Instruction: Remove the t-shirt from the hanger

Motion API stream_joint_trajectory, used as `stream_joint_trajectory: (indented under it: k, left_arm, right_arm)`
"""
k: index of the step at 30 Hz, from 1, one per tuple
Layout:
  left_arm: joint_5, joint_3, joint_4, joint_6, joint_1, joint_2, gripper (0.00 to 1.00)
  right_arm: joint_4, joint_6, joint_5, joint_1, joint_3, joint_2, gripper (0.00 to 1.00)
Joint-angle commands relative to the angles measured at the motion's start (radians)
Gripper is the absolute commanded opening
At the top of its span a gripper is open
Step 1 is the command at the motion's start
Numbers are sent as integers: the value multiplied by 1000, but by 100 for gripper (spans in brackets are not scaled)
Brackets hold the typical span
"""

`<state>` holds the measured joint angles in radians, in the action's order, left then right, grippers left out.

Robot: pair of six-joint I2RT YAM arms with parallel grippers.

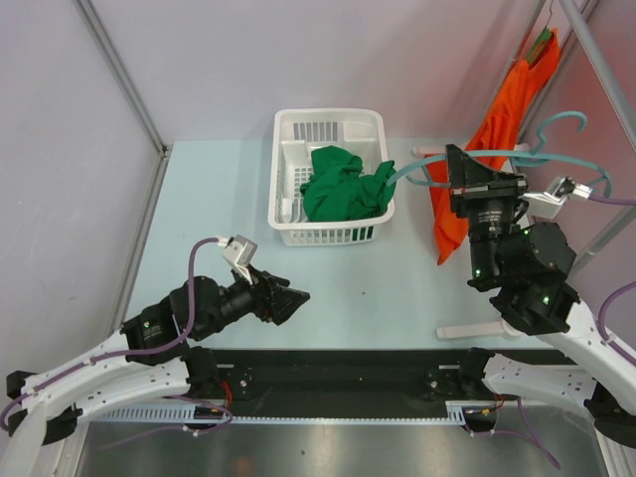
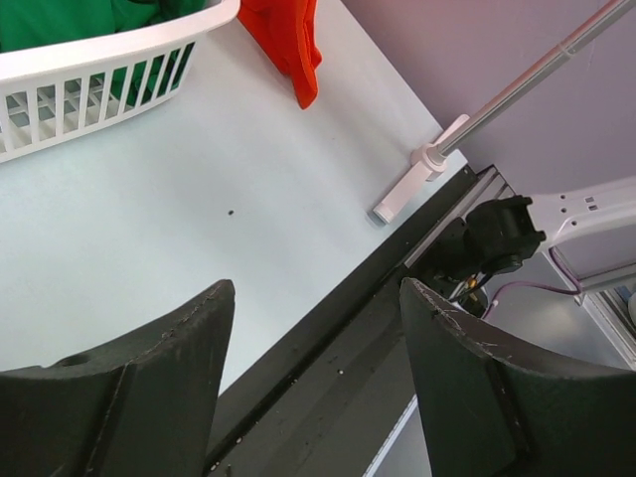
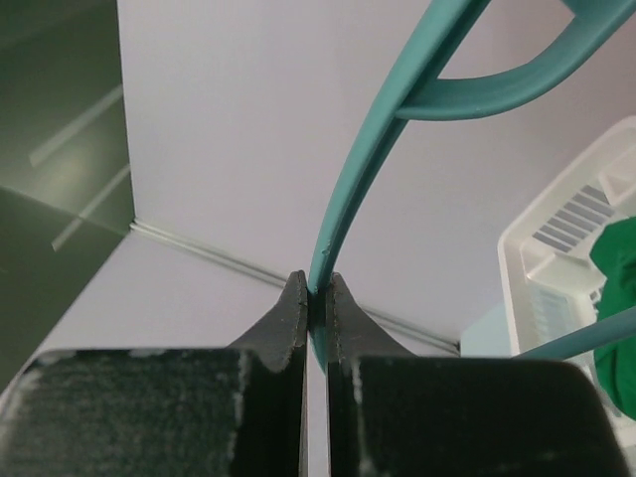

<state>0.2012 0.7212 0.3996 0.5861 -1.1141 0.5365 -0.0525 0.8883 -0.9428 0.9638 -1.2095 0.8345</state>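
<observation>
A green t-shirt (image 1: 343, 184) lies crumpled in a white basket (image 1: 328, 116). A teal hanger (image 1: 422, 167) is held in the air to the right of the basket. Its left tip reaches the edge of the shirt, and I cannot tell whether it is inside the cloth. My right gripper (image 1: 459, 169) is shut on the hanger's thin bar (image 3: 378, 149), with the jaws pinching it (image 3: 316, 283). My left gripper (image 1: 298, 296) is open and empty (image 2: 316, 298), well above the table in front of the basket (image 2: 99, 79).
An orange t-shirt (image 1: 502, 119) hangs from a rack at the right; it also shows in the left wrist view (image 2: 288, 40). The rack's white feet (image 1: 477, 328) lie on the table at the right. Grey walls close in the back and sides.
</observation>
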Motion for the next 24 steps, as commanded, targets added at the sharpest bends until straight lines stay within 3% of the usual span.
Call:
stream_joint_trajectory:
  k: [1,24]
  left_arm:
    - [-20,18,-11,21,0,-1,72]
    - [-59,17,-41,24,0,31,72]
  right_arm:
    - [-156,-25,-183,-8,-48,-25,0]
    - [40,227,-409,-10,-139,-90,0]
